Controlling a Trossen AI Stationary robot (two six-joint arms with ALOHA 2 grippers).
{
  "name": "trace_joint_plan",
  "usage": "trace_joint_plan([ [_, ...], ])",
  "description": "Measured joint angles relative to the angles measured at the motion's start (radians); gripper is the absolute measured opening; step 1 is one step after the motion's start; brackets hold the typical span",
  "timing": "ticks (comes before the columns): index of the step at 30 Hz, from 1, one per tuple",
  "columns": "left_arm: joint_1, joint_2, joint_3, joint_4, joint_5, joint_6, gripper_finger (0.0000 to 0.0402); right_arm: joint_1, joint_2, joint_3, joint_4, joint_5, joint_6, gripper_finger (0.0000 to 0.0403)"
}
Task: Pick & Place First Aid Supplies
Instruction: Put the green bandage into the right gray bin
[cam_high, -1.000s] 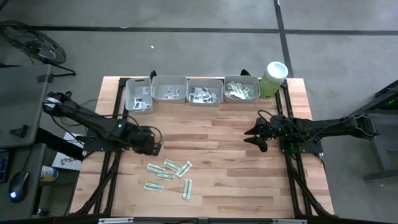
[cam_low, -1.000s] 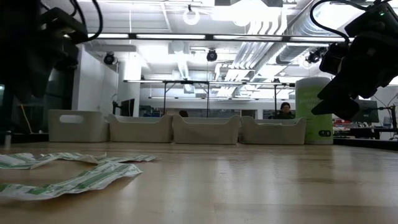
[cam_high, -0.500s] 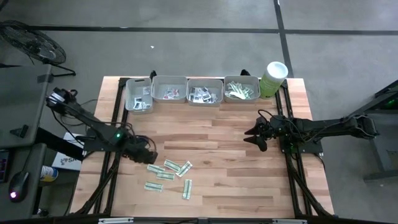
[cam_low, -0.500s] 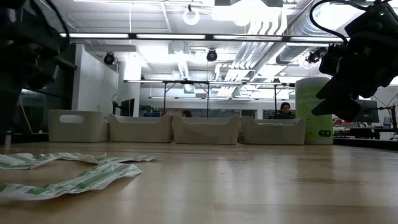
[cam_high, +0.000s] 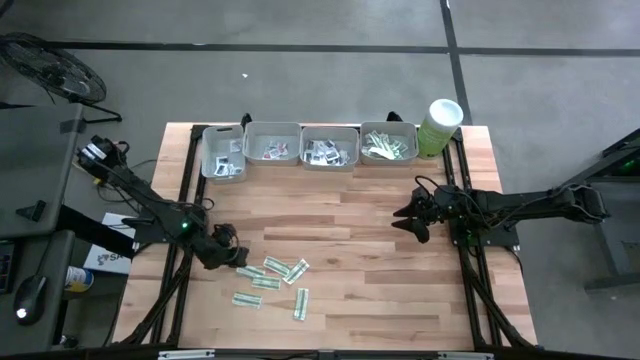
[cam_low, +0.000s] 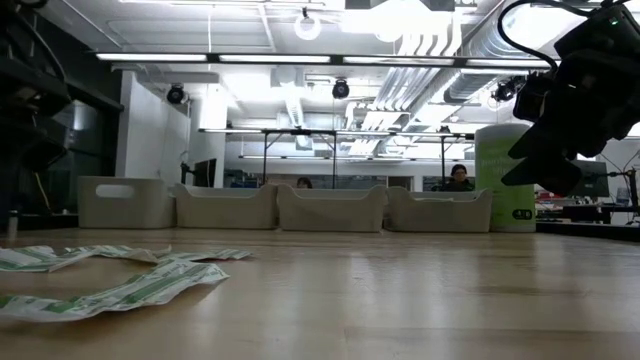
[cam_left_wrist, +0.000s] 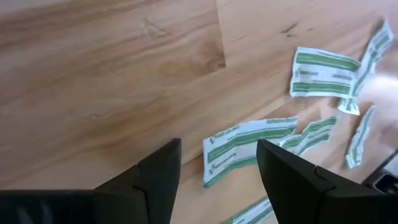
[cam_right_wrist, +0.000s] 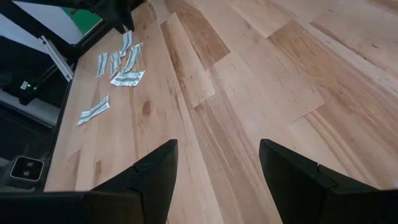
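Several green-white strips lie loose on the tabletop; left gripper, jaws wide, should straddle the nearest strip squarely before closing.

Surface: butcher-block wood, planks in mixed light and mid tones, grain visible, smooth with a low satin sheen. Sachets near its front-left corner: thin paper-like wrappers, matt white with green print, slightly crinkled and curled at the edges. My left gripper fingers: dark matt plastic, smooth faces. Right gripper: same dark matt finish. Trays along the back edge: grey plastic, matt, smooth walls. Tub at the back-right corner: pale green plastic, white lid, slight gloss.
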Motion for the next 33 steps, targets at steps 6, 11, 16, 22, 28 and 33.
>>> trace_joint_plan([
  [6, -0.041, 0.003, -0.028, 0.078, -0.026, -0.015, 0.0211, 0.000, 0.000, 0.000, 0.000, 0.002, 0.026, 0.0220],
  [11, -0.045, 0.004, -0.030, 0.090, -0.021, -0.010, 0.0211, 0.000, 0.000, 0.000, 0.000, 0.004, 0.033, 0.0220],
  [16, -0.045, 0.005, -0.031, 0.097, -0.016, -0.008, 0.0205, 0.000, 0.000, 0.000, 0.000, 0.022, 0.048, 0.0220],
  [22, -0.045, 0.006, -0.032, 0.095, -0.018, -0.008, 0.0153, 0.000, 0.000, 0.000, 0.000, 0.045, 0.048, 0.0220],
  [28, -0.046, 0.006, -0.032, 0.087, -0.013, -0.009, 0.0083, 0.000, 0.000, 0.000, 0.000, 0.045, 0.048, 0.0220],
  [33, -0.046, 0.006, -0.032, 0.078, -0.017, -0.008, 0.0028, 0.000, 0.000, 0.000, 0.000, 0.045, 0.048, 0.0220],
])
